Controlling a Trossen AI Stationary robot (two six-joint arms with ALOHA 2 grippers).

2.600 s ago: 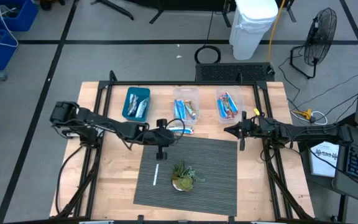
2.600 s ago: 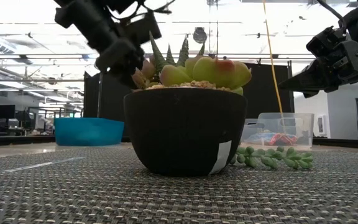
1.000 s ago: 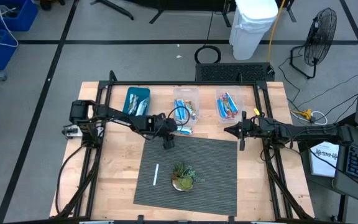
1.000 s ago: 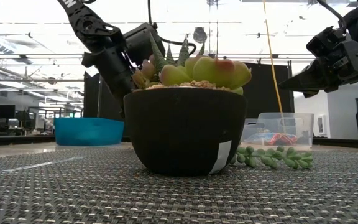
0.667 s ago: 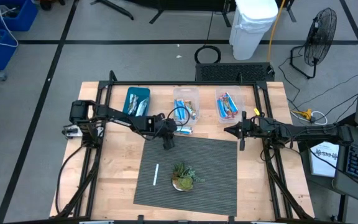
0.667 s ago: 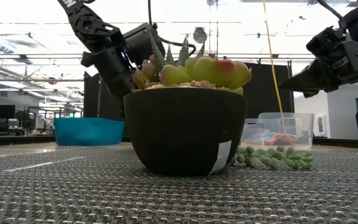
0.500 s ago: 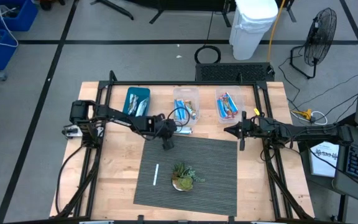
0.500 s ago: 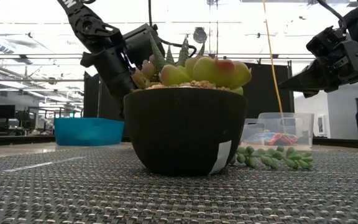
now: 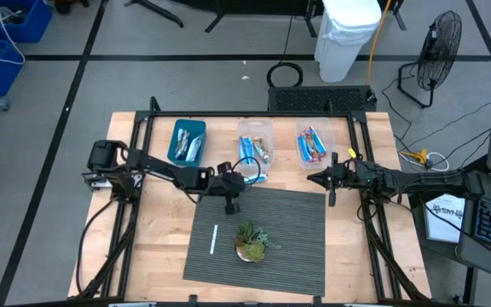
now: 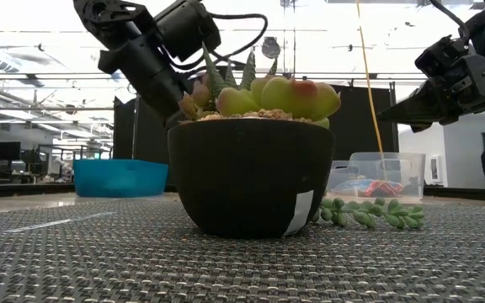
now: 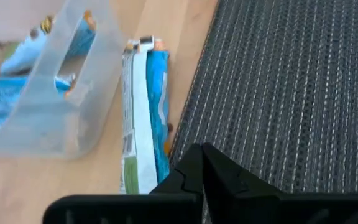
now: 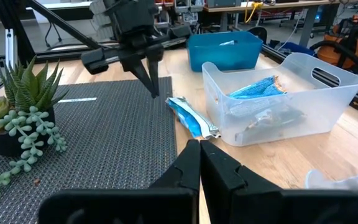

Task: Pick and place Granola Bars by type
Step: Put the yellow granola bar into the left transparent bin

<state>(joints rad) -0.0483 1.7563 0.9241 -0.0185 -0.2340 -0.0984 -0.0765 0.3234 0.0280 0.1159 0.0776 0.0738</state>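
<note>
Loose bar [image 11: 143, 118]: one blue-and-white wrapped granola bar, flat on the bare wood, lying between the clear bin [image 11: 39, 93] and the edge of the dark mat [image 11: 278, 93]. It sits just beside the bin wall, apart from it or barely touching; which one cannot be told. Not gripped.

Other bars: sorted already. Blue ones lie in the clear middle bin [image 9: 255, 150], blue-and-red ones in the right bin [image 9: 312, 145], silvery ones in the blue bin [image 9: 187, 141].

Left gripper [image 11: 202, 163]: above the mat edge, near the loose bar, fingertips pressed together with no gap, holding nothing. In the right wrist view it points down at the mat just short of the bar's near end.

Right gripper [image 12: 199, 155]: parked at the right of the table, tips together, empty.

Bystanders on the mat: potted plant [image 9: 251, 240], white stick [image 9: 214, 238], both well apart from the bar.

Risks, as judged:
- Closed fingers descending would push the bar instead of straddling it; they would need to part first.
- The bar lies close to the bin wall, so one finger has little room on that side; it may strike or shove the bin.
- The wrapper looks slick and flat; a shallow pinch could slip or only crease the foil.
- The mat edge beside it could catch the other finger and tilt the grasp.
</note>
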